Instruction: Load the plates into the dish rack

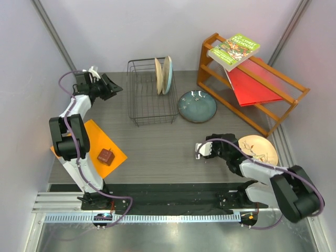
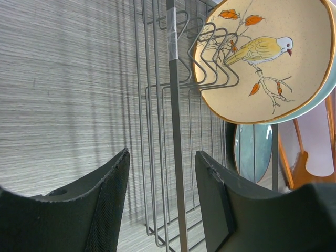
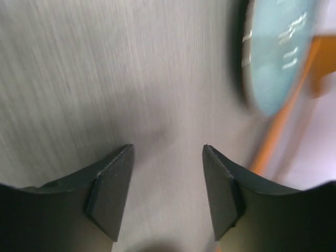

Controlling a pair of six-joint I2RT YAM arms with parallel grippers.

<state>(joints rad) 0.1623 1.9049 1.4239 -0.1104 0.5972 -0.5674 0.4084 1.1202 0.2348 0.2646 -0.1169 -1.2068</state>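
Note:
The black wire dish rack (image 1: 151, 100) stands at the back middle of the table. A tan bird plate (image 1: 158, 76) and the cream and light-blue plate (image 1: 167, 74) stand upright in its right end. The dark blue-grey plate (image 1: 197, 106) lies flat just right of the rack. The second tan bird plate (image 1: 258, 149) lies flat at the right. My left gripper (image 1: 113, 86) is open and empty just left of the rack; its view shows the rack wires (image 2: 176, 131) and the racked bird plate (image 2: 257, 58). My right gripper (image 1: 202, 150) is open and empty over bare table, left of the flat tan plate.
An orange wooden shelf (image 1: 247, 89) at the back right holds a green book (image 1: 234, 50) and a red folder (image 1: 252, 86). An orange mat (image 1: 97, 142) with a small brown object (image 1: 106, 156) lies at the left front.

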